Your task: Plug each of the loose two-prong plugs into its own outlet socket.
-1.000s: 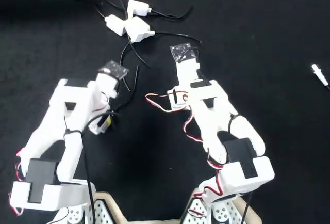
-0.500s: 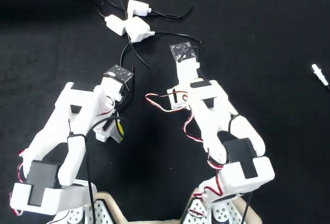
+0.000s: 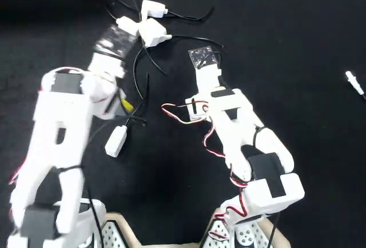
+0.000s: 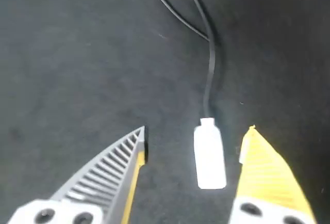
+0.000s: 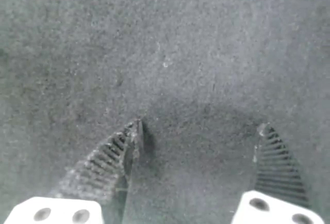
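A white two-prong plug (image 3: 116,140) on a black cable (image 3: 139,96) lies flat on the black cloth. My left gripper (image 4: 196,129) hangs open above it; in the left wrist view the plug (image 4: 210,157) lies between the grey finger (image 4: 124,152) and the yellow finger (image 4: 263,157), untouched. White outlet blocks (image 3: 144,29) with cables sit at the back of the table. A second loose plug (image 3: 354,82) lies at the far right edge. My right gripper (image 5: 201,126) stands open over bare cloth, right arm (image 3: 229,111) in mid-table.
Black cables (image 3: 189,16) run from the outlet blocks across the back of the cloth. Red and white wires (image 3: 177,114) loop off the right arm. The table's front edge (image 3: 160,242) shows between the arm bases.
The left arm has lifted and swung toward the back. The white plug, earlier at its fingers, now lies free on the cloth. The right arm has kept still.
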Controlling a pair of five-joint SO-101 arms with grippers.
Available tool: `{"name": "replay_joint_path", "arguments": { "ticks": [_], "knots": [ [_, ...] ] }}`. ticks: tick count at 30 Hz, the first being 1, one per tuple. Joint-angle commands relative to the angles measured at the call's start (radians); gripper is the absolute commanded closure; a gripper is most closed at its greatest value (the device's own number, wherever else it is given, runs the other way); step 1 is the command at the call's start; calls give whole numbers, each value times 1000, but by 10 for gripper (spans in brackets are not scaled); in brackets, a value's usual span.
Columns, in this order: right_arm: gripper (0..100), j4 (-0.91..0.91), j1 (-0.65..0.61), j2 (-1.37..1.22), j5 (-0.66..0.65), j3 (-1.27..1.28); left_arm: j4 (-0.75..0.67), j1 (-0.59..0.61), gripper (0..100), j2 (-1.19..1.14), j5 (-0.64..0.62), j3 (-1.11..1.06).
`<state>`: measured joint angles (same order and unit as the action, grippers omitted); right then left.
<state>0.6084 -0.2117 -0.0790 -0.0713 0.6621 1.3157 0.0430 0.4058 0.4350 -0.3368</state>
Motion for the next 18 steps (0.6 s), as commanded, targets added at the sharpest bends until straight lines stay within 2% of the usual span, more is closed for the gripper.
{"name": "replay_joint_path", "arguments": {
  "ticks": [1, 5, 8, 12, 18],
  "knots": [
    [662, -12, 6, 42, 9, -47, 15, 136, 708, 72, -6, 45],
    [662, -31, 6, 42, 9, -42, -49, 271, 708, 46, 15, -65],
    [662, -32, 6, 42, 9, -42, -94, 291, 708, 29, 95, -174],
    [662, -34, 6, 42, 9, -42, -155, 239, 708, 35, 115, -314],
    [662, -35, 6, 42, 9, -42, -169, 107, 708, 35, 115, -404]
  ]
}}
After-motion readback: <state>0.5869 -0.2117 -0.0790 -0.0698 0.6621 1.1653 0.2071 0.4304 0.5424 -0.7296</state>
